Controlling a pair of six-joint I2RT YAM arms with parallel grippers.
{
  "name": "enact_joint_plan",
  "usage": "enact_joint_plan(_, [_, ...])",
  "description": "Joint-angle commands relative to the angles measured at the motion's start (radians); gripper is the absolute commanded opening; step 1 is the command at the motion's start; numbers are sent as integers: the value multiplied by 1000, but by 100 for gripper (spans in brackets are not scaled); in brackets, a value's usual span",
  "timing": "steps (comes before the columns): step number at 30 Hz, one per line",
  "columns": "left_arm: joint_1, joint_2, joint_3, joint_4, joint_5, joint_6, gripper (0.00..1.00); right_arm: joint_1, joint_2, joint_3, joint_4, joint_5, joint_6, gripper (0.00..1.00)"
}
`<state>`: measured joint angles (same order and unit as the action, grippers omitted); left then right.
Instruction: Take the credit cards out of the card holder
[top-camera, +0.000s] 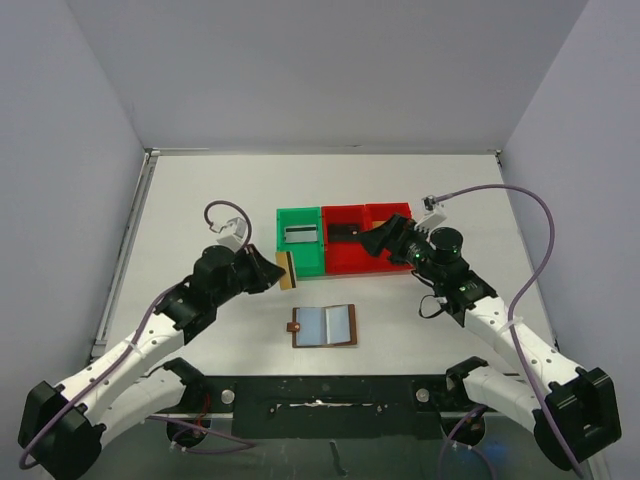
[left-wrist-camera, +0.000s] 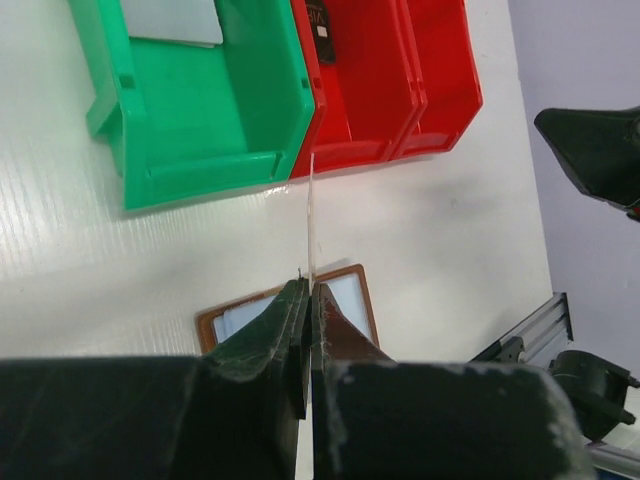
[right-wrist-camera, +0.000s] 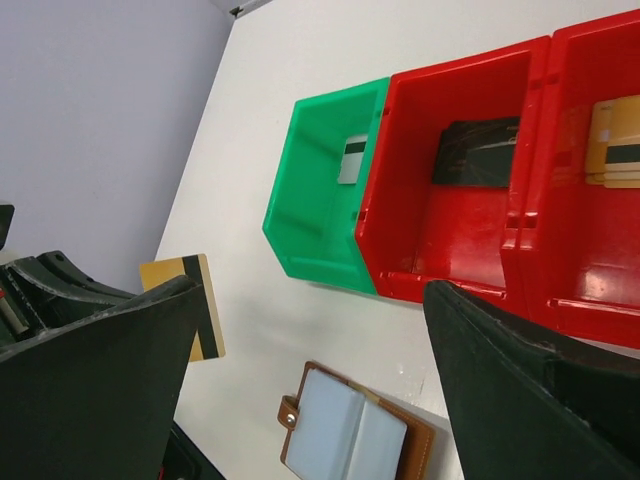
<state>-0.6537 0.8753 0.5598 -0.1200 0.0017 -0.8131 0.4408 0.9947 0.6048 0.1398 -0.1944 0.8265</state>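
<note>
left gripper (top-camera: 274, 269): clamped on tan card (top-camera: 287, 269), near green bin (top-camera: 302, 262) | right gripper (top-camera: 385, 237): jaws spread wide, above red bin (top-camera: 350, 262) | card holder (top-camera: 324, 326): open, flat on table (top-camera: 200, 200)

We see the brown card holder (top-camera: 324, 326) open flat, blue panels up, before the green bin (top-camera: 305, 262); a gold striped card (top-camera: 286, 268) is held upright beside that bin's front.

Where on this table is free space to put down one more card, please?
Bare table lies beyond the green bin and two red bins, and right of the open card holder. It is crowded at the green bin's near left corner, where the left tool grips a gold card, and at the red bins under the open right tool.
</note>
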Motion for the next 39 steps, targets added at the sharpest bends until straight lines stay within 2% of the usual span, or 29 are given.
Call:
enact_joint_plan(1, [127, 21, 51, 146, 261, 36, 0, -51, -41, -20, 35, -3, 23, 98])
enact_joint_plan(3, [190, 24, 37, 212, 361, 0, 0, -79, -41, -40, 77, -71, 50, 98])
enact_joint_plan(6, [244, 41, 15, 361, 424, -78, 0, -106, -19, -23, 39, -121, 83, 98])
enact_joint_plan(9, [247, 96, 25, 459, 498, -116, 0, -107, 2, -5, 23, -165, 77, 98])
enact_joint_plan(15, [247, 180, 20, 597, 598, -189, 0, -103, 47, -8, 152, -346, 98, 99])
enact_joint_plan(19, [247, 221, -4, 745, 672, -261, 0, -76, 116, 11, 259, -493, 108, 90])
enact_joint_plan(23, [242, 240, -26, 829, 693, -320, 0, -17, 165, 44, 267, -508, 102, 85])
enact_joint_plan(26, [235, 237, -36, 837, 690, -328, 0, 34, 217, 97, 269, -553, 88, 78])
enact_joint_plan(31, [223, 248, -42, 844, 698, -330, 0, 92, 248, 128, 324, -567, 92, 77])
enact_joint_plan(36, [204, 266, -34, 867, 738, -338, 0, 92, 300, 134, 413, -598, 151, 65])
enact_joint_plan(39, [201, 269, -43, 894, 753, -354, 0, 91, 324, 135, 480, -630, 186, 54])
